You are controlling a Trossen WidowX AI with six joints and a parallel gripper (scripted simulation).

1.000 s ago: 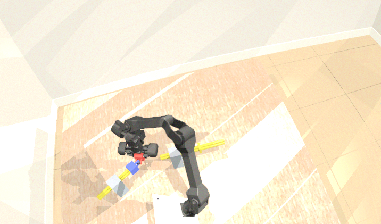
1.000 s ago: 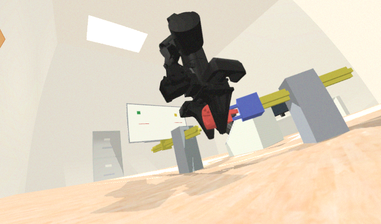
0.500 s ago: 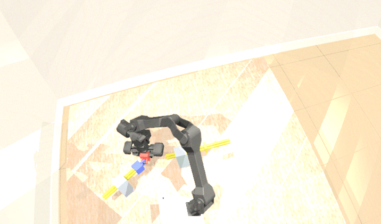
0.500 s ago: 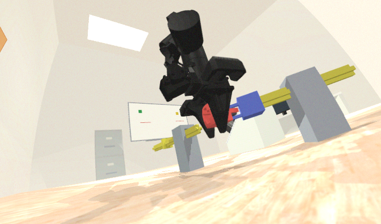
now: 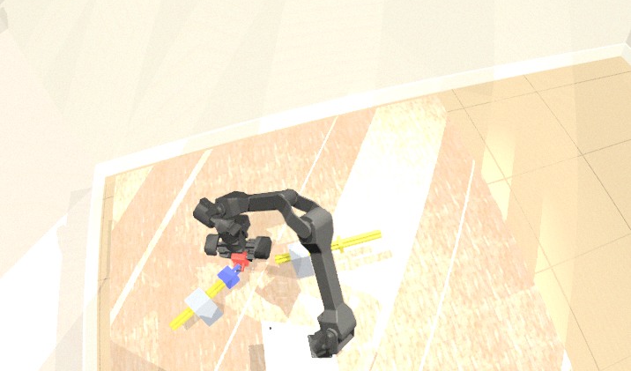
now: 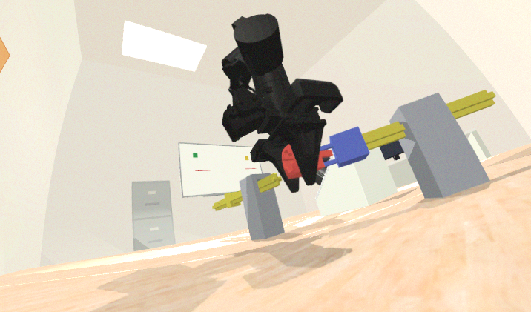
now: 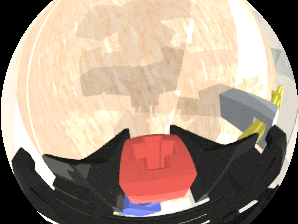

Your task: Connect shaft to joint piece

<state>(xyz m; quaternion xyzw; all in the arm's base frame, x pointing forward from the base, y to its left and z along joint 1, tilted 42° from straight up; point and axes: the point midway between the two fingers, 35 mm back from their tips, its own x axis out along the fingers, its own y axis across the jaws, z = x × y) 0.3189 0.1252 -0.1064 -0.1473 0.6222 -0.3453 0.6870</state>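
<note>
The red joint piece (image 5: 239,259) (image 6: 289,170) (image 7: 157,185) is between the fingers of my gripper (image 6: 302,187) (image 7: 149,131), which is shut on it. Its cross-shaped opening shows in the wrist view, not in line with the second shaft, which lies off to the right. The red piece is hinged to a blue fork (image 5: 228,276) (image 6: 348,147) (image 7: 142,207) on the yellow fixed shaft (image 5: 180,318) (image 6: 469,104). The second shaft (image 5: 365,237) (image 6: 234,198) (image 7: 255,130) runs through its block, its near end apart from the red piece.
The fixed shaft's grey block (image 5: 203,307) (image 6: 446,148) stands at the lower left in the top view. The second shaft's grey block (image 5: 301,260) (image 6: 260,207) (image 7: 245,107) stands to the right of my gripper there, partly under the arm. A small collar (image 5: 340,244) sits on the second shaft.
</note>
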